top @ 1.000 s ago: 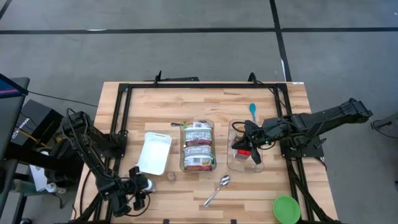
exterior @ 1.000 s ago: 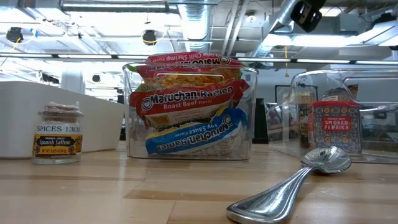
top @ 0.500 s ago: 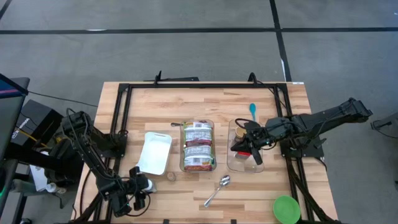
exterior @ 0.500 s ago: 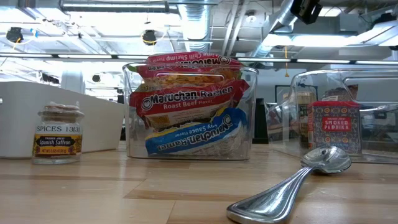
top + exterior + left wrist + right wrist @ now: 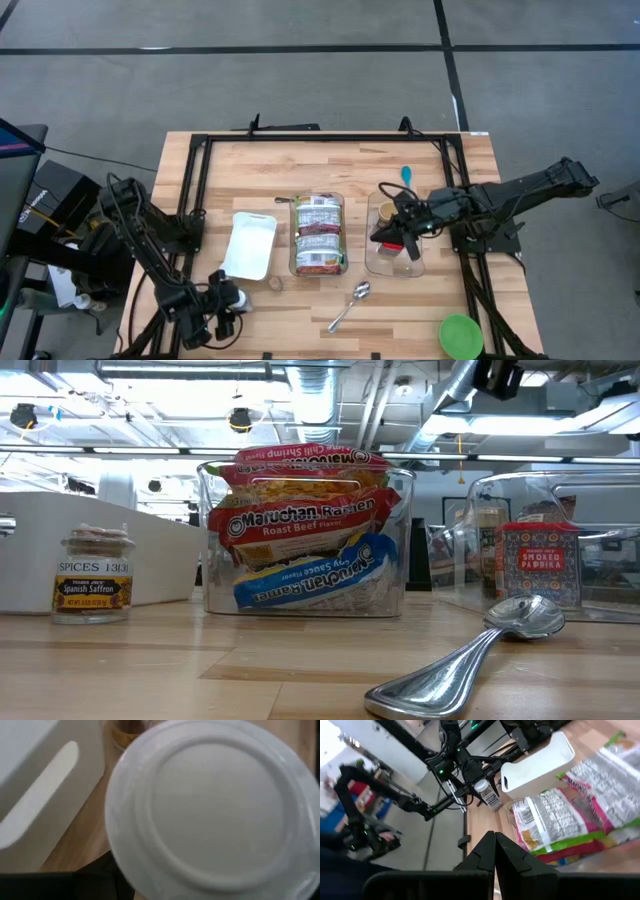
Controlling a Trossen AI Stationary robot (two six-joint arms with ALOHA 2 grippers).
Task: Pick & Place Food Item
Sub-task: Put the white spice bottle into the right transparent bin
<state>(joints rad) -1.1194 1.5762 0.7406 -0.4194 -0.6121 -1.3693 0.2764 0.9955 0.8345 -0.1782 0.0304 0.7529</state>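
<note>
White-capped bottle (image 5: 233,295) sits at the near left table edge, gripped by the left gripper (image 5: 220,308), half-wide around it. In the left wrist view the bottle's round white end (image 5: 215,805) fills the picture and hides the fingers, so the exact contact is hard to make out; the label is unreadable. The white tray (image 5: 248,245) is just beyond it and the saffron jar (image 5: 93,573) is near it, apart. Right gripper (image 5: 392,238) hangs over the right clear bin (image 5: 398,266), fingers (image 5: 487,851) pressed together, holding nothing. The paprika tin (image 5: 538,565) stands in that bin, partly covered by the arm from above. The middle clear bin (image 5: 404,540) holds ramen packs (image 5: 305,520). A spoon (image 5: 350,305) lies near, its whole handle showing in the low view. A green lid (image 5: 461,336) sits near right.
</note>
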